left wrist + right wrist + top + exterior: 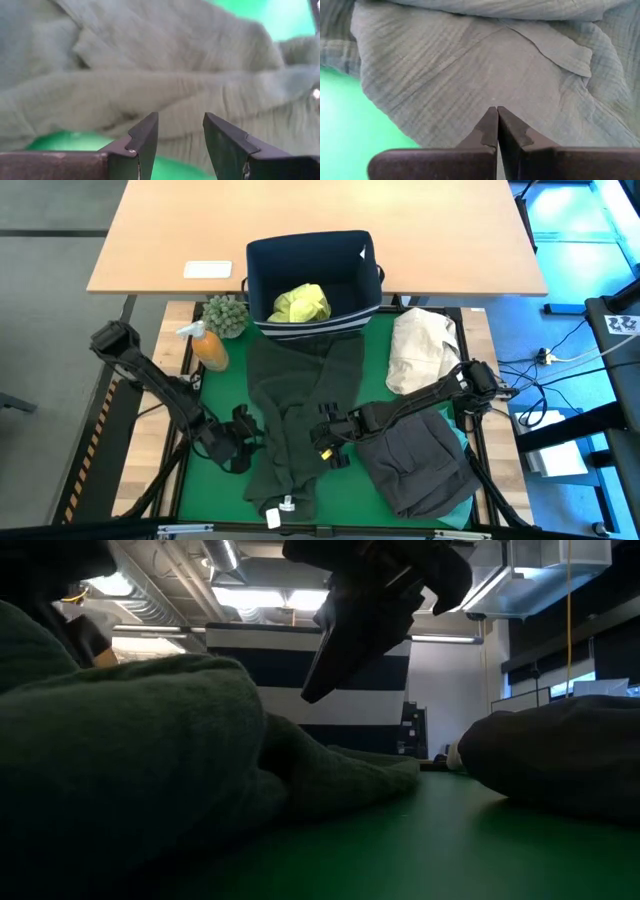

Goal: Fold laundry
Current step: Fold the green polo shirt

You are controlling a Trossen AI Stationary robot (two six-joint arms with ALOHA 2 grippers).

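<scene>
Left gripper [245,442] parted and empty at the dark olive garment's [300,420] left edge, right gripper [325,442] clenched on nothing at its right edge, garment spread down the green mat [205,490], charcoal garment [415,465] beside, yellow-green shirt [300,303] in the navy bin [262,265].

We see the olive garment [485,60] as soft cloth with a fine crinkled, matt weave. The grey garment [415,462] looks like a smoother matt fabric. The green mat [215,485] is flat and matt. The tabletop [320,230] behind shows pale, smooth wood. The bin [312,265] is dark cloth. The right arm's fingers [512,135] look like hard, dull, dark plastic.
</scene>
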